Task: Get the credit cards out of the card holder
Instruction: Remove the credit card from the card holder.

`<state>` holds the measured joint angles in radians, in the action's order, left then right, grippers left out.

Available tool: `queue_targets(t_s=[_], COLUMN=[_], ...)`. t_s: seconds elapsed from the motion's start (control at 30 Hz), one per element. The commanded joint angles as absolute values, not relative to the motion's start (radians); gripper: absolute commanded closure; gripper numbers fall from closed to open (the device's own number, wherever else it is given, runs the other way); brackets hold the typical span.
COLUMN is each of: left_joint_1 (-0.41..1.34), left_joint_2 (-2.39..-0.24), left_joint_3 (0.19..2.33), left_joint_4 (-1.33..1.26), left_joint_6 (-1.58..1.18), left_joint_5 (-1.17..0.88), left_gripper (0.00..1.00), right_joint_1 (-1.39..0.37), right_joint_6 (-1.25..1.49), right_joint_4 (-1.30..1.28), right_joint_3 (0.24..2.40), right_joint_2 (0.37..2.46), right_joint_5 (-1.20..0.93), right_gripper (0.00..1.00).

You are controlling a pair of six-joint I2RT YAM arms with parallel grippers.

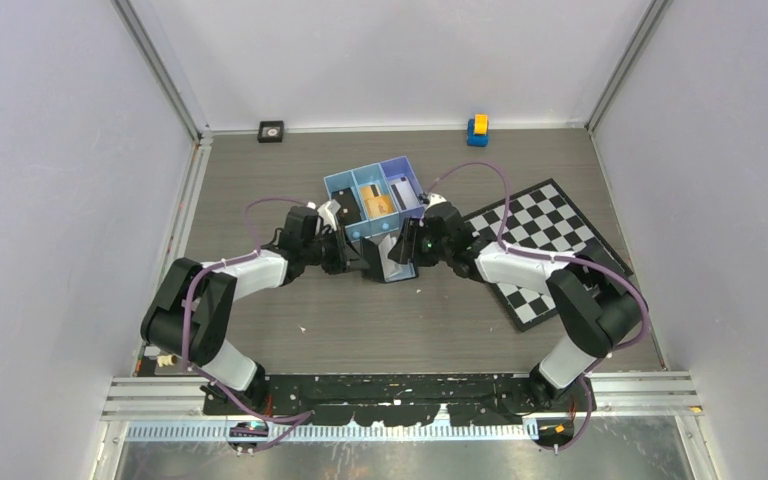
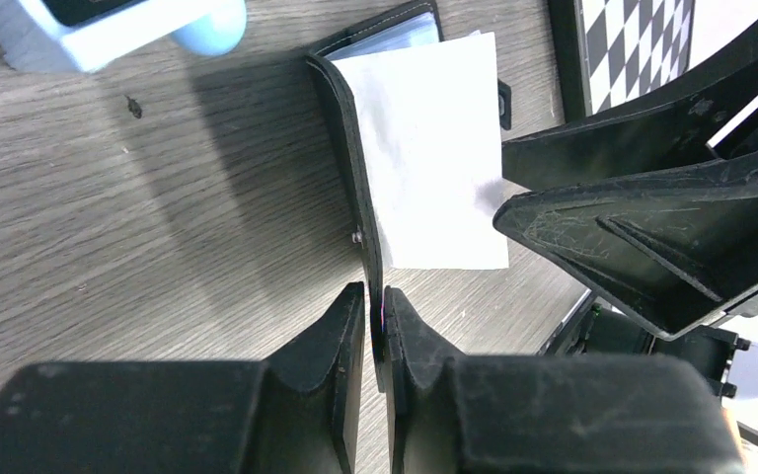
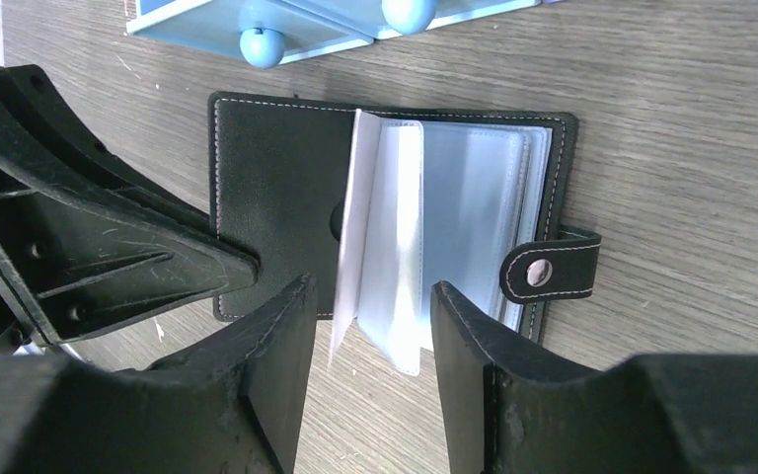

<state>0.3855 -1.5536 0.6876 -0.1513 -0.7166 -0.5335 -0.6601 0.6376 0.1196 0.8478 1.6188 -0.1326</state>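
Observation:
The black card holder (image 3: pixel 276 188) lies open on the table just in front of the blue tray. Its pale bluish sleeves (image 3: pixel 464 207) are fanned and its strap tab (image 3: pixel 545 272) points right. My left gripper (image 2: pixel 376 318) is shut on the edge of its black cover (image 2: pixel 347 148), beside an upright white leaf (image 2: pixel 434 148). My right gripper (image 3: pixel 370 336) is open, with its fingers on either side of the raised sleeves and not touching them. An orange-gold credit card (image 1: pixel 378 205) lies in the tray's middle compartment. No card shows clearly in the sleeves.
The blue three-compartment tray (image 1: pixel 343 181) stands right behind the grippers, with a dark item in its left compartment and a pale card in its right one. A chequered board (image 1: pixel 545 235) lies to the right. A blue-yellow toy (image 1: pixel 477 128) and a small black block (image 1: pixel 271 131) sit by the back wall.

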Motion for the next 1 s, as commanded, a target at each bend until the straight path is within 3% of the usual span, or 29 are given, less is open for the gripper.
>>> queue_targets(t_s=[0.0,0.17,0.37,0.47,0.67,0.9,0.97], left_joint_1=[0.382,0.382,0.382,0.382,0.383,0.385,0.384], left_joint_2=[-1.550,-1.545,-1.550,-1.549,-1.518,-1.556,-1.584], left_joint_3=[0.721,0.720,0.705,0.706,0.690,0.673,0.689], left_joint_4=[-0.126,-0.124,-0.179,-0.179,-0.181,-0.265,-0.287], left_joint_6=[-0.687,-0.686,-0.703,-0.704,-0.703,-0.767,-0.799], left_joint_5=[-0.513,-0.514,-0.550,-0.550,-0.519,-0.465,-0.474], left_gripper=[0.85,0.83,0.70,0.66,0.57,0.41,0.40], right_joint_1=[-0.663,-0.663,-0.657,-0.642,-0.564,-0.505,-0.502], right_joint_6=[0.648,0.654,0.712,0.710,0.684,0.723,0.731], right_joint_4=[0.112,0.132,0.296,0.293,0.174,0.117,0.103], right_joint_3=[0.899,0.902,0.867,0.845,0.777,0.742,0.767], right_joint_2=[1.637,1.650,1.650,1.601,1.408,1.378,1.426], right_joint_5=[-0.133,-0.187,-0.380,-0.364,-0.142,0.053,0.021], right_gripper=[0.51,0.54,0.49,0.40,0.37,0.54,0.65])
